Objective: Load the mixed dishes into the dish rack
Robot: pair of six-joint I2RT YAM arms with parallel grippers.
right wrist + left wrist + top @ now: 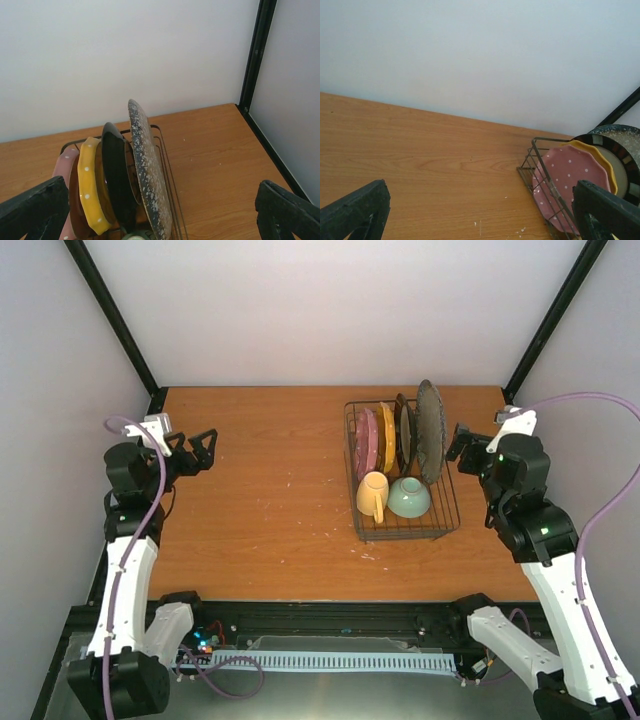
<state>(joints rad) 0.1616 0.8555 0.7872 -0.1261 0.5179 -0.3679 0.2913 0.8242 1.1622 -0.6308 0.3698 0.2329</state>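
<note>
Wooden worktop (260,490): the dish rack (405,536) looks full; left hand (208,448) and right hand (455,445), both wide, empty, should retreat without nudging it

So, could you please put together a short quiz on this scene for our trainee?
1. True or false: the left claw is gripping a dish.
2. How many plates stand upright in the dish rack?
3. What sits beside the green bowl in the rack? A) cream mug B) glass tumbler C) fork
Key: 1 false, it is open and empty; 2 four; 3 A.
</note>
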